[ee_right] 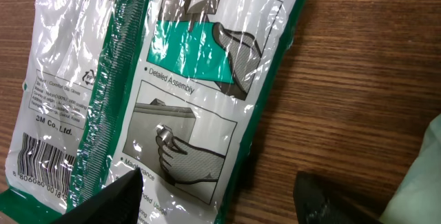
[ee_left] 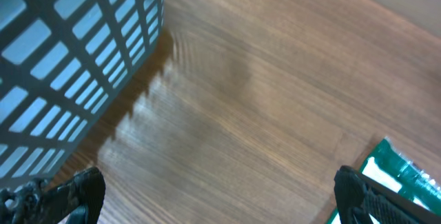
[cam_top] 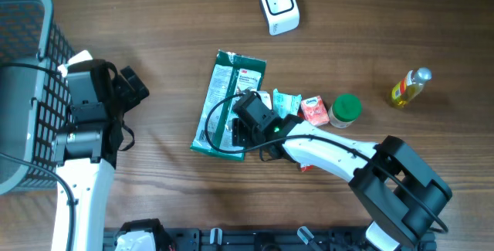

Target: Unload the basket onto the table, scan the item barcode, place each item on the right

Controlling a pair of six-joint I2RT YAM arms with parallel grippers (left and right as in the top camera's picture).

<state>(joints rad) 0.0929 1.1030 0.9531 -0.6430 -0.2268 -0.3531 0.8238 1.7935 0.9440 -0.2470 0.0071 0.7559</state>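
Observation:
A flat green and white plastic packet (cam_top: 228, 89) lies on the wooden table, printed side up. Its barcode (ee_right: 40, 163) shows at one corner in the right wrist view. My right gripper (cam_top: 243, 133) hovers open over the packet's near right edge. One finger (ee_right: 114, 200) is above the packet (ee_right: 193, 79) and the other finger (ee_right: 331, 198) is above bare wood. The white scanner (cam_top: 279, 5) stands at the far side of the table. My left gripper (cam_top: 133, 87) is wide open beside the basket with nothing between its fingers (ee_left: 79, 189), and a corner of the packet (ee_left: 403, 172) shows at its right.
A grey mesh basket (cam_top: 27, 89) stands at the left edge (ee_left: 69, 58). Right of the packet lie small sachets (cam_top: 287, 103), a red and white carton (cam_top: 312, 110) and a green-lidded jar (cam_top: 345, 110). A yellow bottle (cam_top: 409, 87) lies at the far right.

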